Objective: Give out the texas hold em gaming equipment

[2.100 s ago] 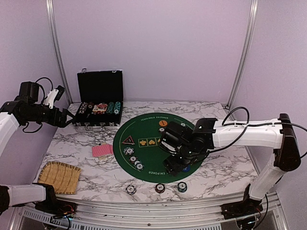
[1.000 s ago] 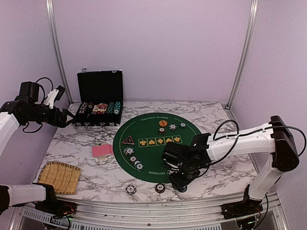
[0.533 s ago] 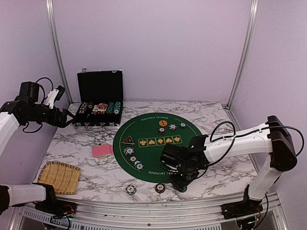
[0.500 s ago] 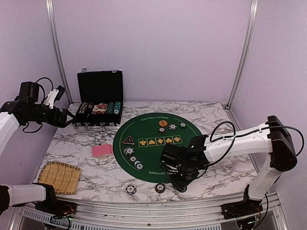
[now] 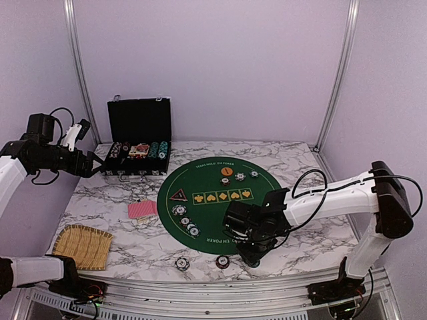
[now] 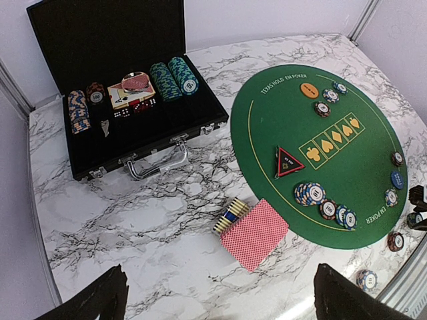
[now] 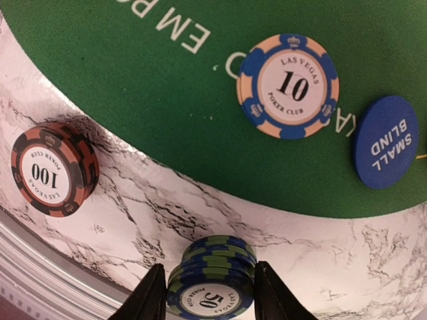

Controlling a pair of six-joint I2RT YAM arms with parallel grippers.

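Right end effector [image 7: 210, 267] narrowly brackets the face-up 50-chip stack [image 7: 211, 283], axis vertical; grip uncertain.

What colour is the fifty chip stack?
The stack is blue with green stripes; right wrist view.

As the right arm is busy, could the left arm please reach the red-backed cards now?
Probably yes: the left gripper hangs open over that side, nothing covers the cards, and only a small striped bundle lies beside their far edge.
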